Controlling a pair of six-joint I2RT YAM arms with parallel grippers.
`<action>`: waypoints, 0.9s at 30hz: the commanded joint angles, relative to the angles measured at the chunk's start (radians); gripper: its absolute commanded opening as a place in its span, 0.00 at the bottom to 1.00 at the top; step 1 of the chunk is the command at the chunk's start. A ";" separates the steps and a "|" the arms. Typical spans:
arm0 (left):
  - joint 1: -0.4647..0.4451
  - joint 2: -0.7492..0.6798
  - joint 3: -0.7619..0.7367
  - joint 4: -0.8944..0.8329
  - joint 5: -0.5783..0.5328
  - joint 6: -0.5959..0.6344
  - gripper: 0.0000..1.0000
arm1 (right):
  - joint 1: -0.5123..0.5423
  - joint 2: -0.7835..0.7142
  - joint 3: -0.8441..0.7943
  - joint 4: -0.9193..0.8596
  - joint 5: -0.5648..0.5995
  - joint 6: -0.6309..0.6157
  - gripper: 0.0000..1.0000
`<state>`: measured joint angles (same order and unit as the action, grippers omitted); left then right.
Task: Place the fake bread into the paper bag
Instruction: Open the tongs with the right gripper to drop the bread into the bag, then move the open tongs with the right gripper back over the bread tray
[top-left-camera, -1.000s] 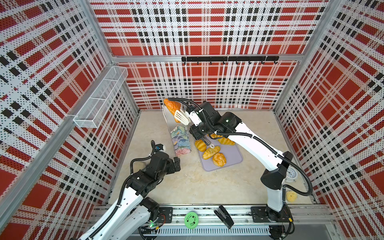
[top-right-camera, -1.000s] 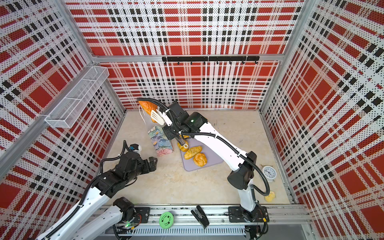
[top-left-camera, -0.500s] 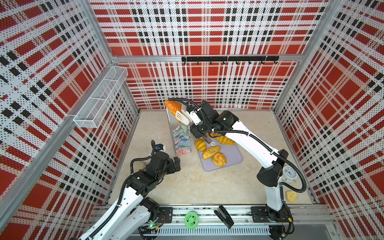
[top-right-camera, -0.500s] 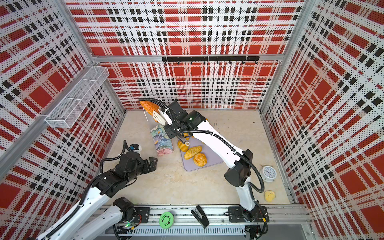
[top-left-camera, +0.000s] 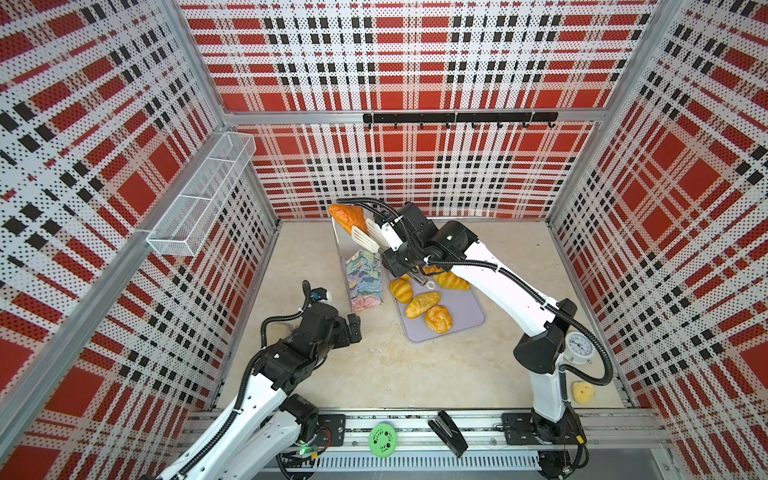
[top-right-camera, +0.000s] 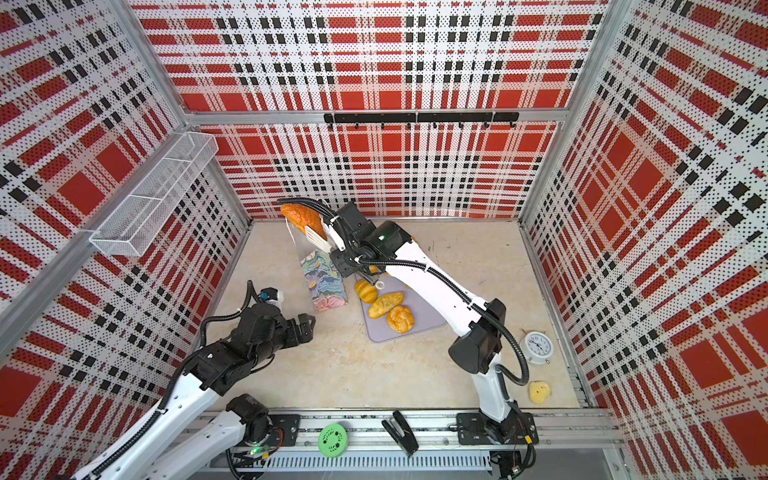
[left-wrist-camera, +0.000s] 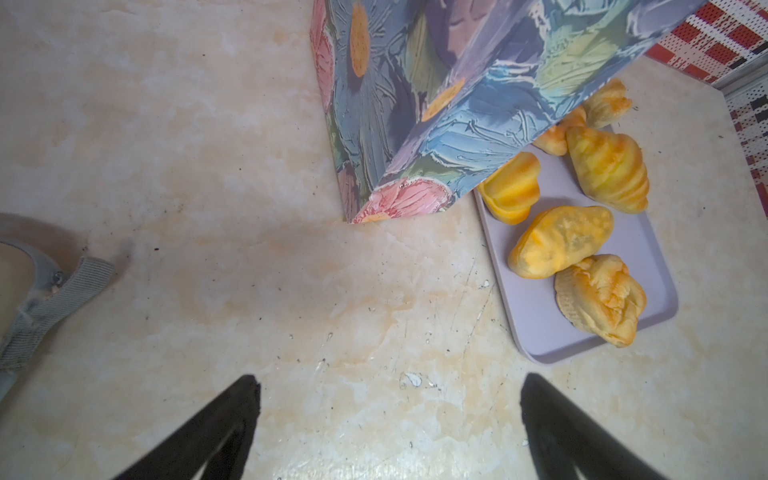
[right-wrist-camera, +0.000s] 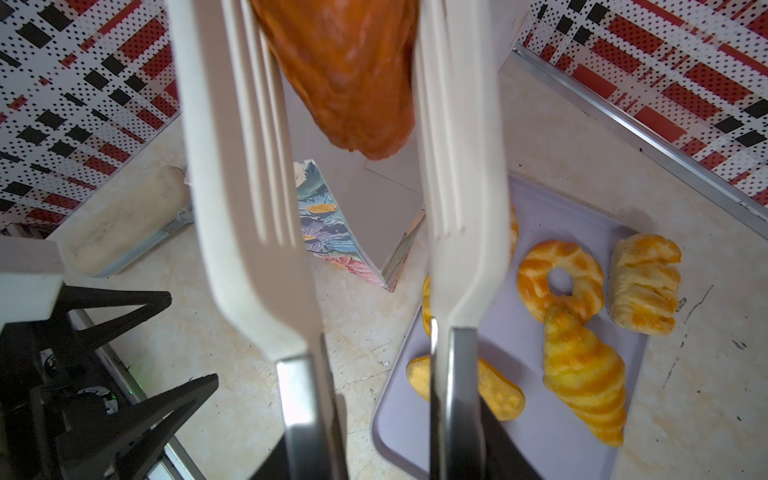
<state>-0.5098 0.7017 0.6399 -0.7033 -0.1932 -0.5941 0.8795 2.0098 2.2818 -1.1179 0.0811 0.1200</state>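
While the dark orange-brown loaf (top-left-camera: 347, 216) was carried between the white blades of a pair of tongs (top-left-camera: 366, 240), the right fingers (right-wrist-camera: 503, 453) were seen closed around the tongs' metal arms, with nothing else gripped. Beyond the tips of those fingers the loaf was held high. Below the blades the open, white-lined mouth of the paper bag (top-left-camera: 363, 279) was visible, so the step was judged to be the drop into the bag. Both blades were seen to meet the loaf in the right wrist view.

The left fingers (left-wrist-camera: 237, 403) were spread wide and empty above the bench (left-wrist-camera: 208, 166), with the bag's lower corner ahead of them and well apart. To the right of the bag, the other fake bread (top-left-camera: 422, 304) was seen lying on the lavender tray (top-left-camera: 467, 318).

The loaf was judged light, glossy and therefore slippery, and it was seen to taper toward its ends. A hold across the thick middle was thought safest, because the loaf could be squeezed out of a pinch near a tip. The bag was reckoned thin and easily tipped, so a release from low over the mouth was advised.
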 joint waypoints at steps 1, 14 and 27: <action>0.010 -0.004 -0.006 0.011 -0.002 -0.006 0.99 | 0.002 -0.003 0.042 0.041 0.019 -0.013 0.48; 0.010 -0.009 -0.003 0.008 0.000 -0.010 0.99 | 0.003 -0.022 0.036 0.023 0.030 -0.015 0.48; 0.001 -0.047 -0.026 0.005 0.018 -0.038 0.99 | -0.001 -0.211 -0.177 0.018 0.137 -0.016 0.51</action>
<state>-0.5102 0.6609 0.6270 -0.7036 -0.1822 -0.6102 0.8803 1.8874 2.1422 -1.1252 0.1669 0.1154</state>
